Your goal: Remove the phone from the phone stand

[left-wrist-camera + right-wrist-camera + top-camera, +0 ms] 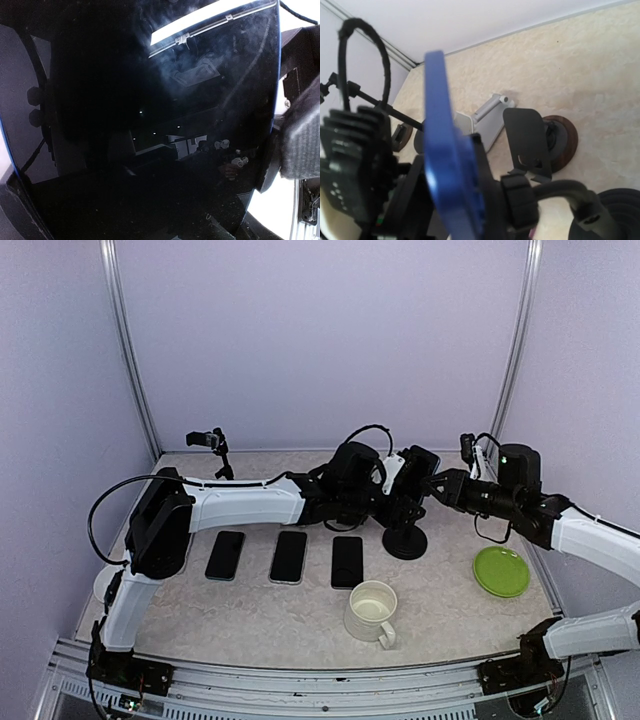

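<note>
Since the phone [150, 125] blacked out nearly all the left wrist view, only finger edges showed. The left gripper [408, 478] clasped it, right of centre overhead, above the phone stand [405, 541]. The right gripper's spread couldn't be told.

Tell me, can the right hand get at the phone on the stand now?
Probably yes: the right hand hangs just beside the phone, nothing between them. The left hand seems to grip it from the other side.
</note>
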